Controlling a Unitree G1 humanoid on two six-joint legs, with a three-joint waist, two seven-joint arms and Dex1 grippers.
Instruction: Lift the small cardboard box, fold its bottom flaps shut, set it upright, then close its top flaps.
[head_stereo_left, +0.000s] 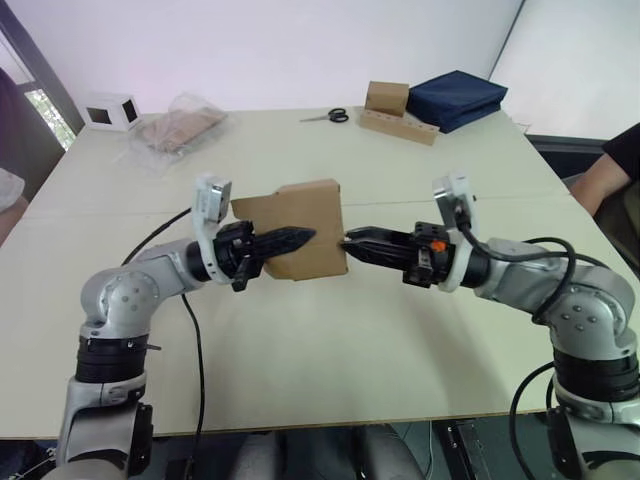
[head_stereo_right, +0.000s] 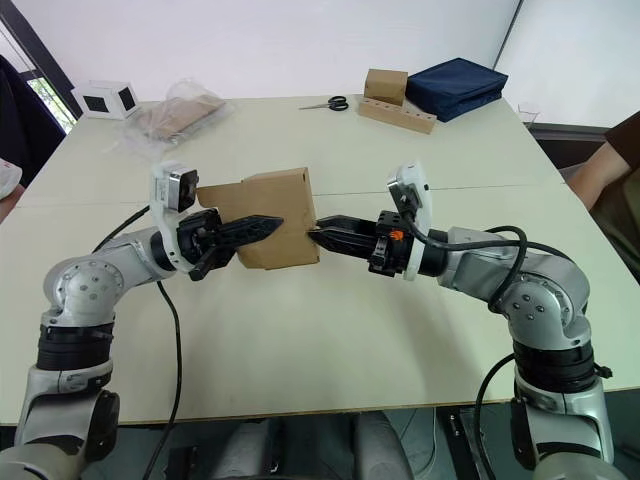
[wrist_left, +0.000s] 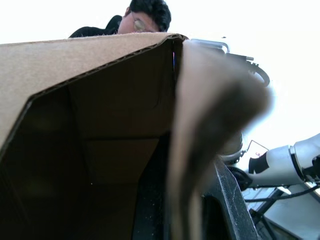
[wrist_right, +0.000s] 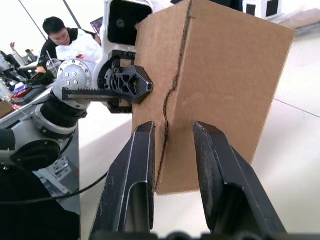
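Since the box (head_stereo_left: 300, 228) looks light and thin-walled — left gripper (head_stereo_left: 296, 238) clamps a wall, right gripper (wrist_right: 172, 145) straddles a corner edge, slightly open — hold gently by stiff edges.

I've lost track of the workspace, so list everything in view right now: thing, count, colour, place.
small cardboard box: 1, plain brown, held above the table between both grippers, open side toward the left arm
table: 1, cream, under everything
scissors: 1, black handles, far side of the table, centre
brown box on a long tan strip: 1, far right
dark blue folded bag: 1, far right corner
clear plastic bag of brown contents: 1, far left
white box with dark windows: 1, far left corner
person's arm: 1, right edge
left gripper: black, a finger across the box's near face
right gripper: black, open, fingers straddling the box's edge
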